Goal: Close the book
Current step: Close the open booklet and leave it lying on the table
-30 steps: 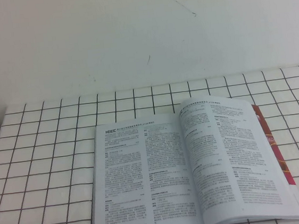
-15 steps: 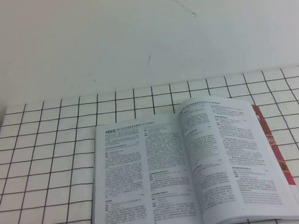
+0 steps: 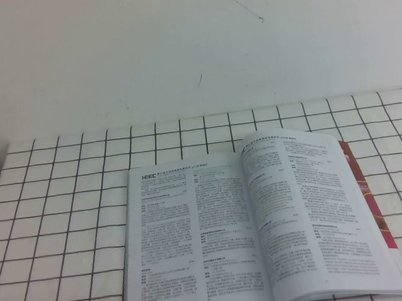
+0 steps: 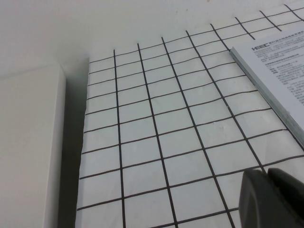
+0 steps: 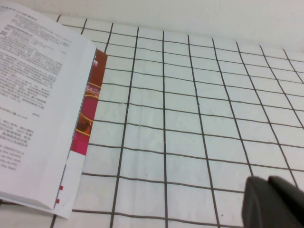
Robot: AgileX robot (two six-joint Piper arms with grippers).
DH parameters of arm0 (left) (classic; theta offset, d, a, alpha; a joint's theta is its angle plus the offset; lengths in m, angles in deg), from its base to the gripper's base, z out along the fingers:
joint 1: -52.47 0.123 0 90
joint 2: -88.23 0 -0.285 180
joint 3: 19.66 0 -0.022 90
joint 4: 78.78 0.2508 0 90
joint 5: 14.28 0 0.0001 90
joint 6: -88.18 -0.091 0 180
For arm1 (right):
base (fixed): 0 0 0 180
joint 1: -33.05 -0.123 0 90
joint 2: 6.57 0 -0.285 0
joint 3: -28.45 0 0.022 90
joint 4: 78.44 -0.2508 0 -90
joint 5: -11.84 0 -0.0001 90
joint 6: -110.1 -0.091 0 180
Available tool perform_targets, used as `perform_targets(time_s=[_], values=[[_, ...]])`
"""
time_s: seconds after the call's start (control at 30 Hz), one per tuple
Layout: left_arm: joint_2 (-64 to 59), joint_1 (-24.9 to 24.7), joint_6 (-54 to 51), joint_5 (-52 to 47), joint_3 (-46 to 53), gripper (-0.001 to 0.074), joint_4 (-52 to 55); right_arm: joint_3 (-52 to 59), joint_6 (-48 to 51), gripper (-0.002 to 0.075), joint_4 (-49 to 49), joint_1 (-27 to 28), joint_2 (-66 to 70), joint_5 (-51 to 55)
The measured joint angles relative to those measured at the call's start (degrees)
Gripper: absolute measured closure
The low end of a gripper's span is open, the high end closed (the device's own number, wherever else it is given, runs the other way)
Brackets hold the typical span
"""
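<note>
Seemingly a lab bench: grid-checked tablecloth [image 3: 65, 229] against bare white wall [image 3: 175, 45].

Bright, even light is washing the table [image 3: 65, 229], dimming only at nine o'clock in the high view, while the left gripper [image 4: 270, 178] and right gripper [image 5: 269, 183] are looming dark and blurred near their wrist cameras.

A book [image 3: 260, 230] is laid open on the table [image 3: 63, 208], toward its near edge. The left tool [image 4: 270, 197] is positioned over the table left of the book, the right tool [image 5: 270, 202] right of it.
</note>
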Motion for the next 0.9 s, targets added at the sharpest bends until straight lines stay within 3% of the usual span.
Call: perform_targets(time_s=[0.23, 0.53, 0.67, 0.9], values=[[0.0, 0.0, 0.0, 4.7, 0.3, 0.0738, -6.9, 0.6, 0.0, 0.0729, -1.8, 0.0, 0.0, -4.0], [0.0, 0.0, 1.0, 25.1, 0.3, 0.0738, -31.5, 0.8, -0.1, 0.0729, -23.1, 0.0, 0.0, -37.3], [0.0, 0.0, 1.0, 26.5, 0.3, 0.0738, -33.4, 0.8, 0.6, 0.0729, -26.6, 0.0, 0.0, -45.7], [0.0, 0.0, 2.8, 32.1, 0.3, 0.0738, -34.3, 0.8, 3.5, 0.0729, -26.3, 0.0, 0.0, -49.4]])
